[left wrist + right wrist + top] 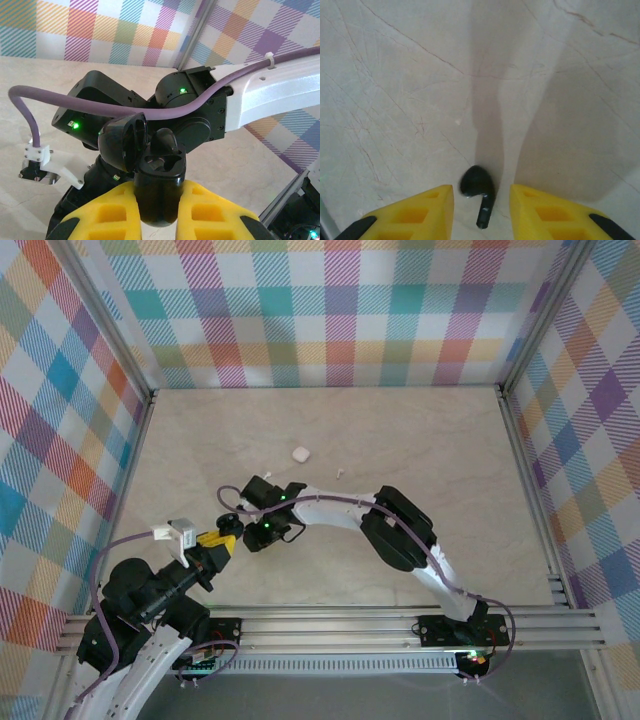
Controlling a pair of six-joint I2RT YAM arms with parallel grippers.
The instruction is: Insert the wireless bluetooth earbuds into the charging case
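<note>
Two cases (pixel 159 197) (pixel 300 453), three earbuds (pixel 479 192) (pixel 167 144) (pixel 340 472)

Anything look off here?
Nothing broken or spilled. One black earbud appears to lie loose on the table between the open fingers of the right tool, not yet seated; the left tool grips the black case, lid open.

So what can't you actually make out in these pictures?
- Left wrist view: whether the open black case already holds an earbud; its inside is black on black.
- Top view: the white speck near the white case is too small to name.
- Right wrist view: the black earbud between the right jaws is a dark shape; left-ear or right-ear is unclear.
</note>
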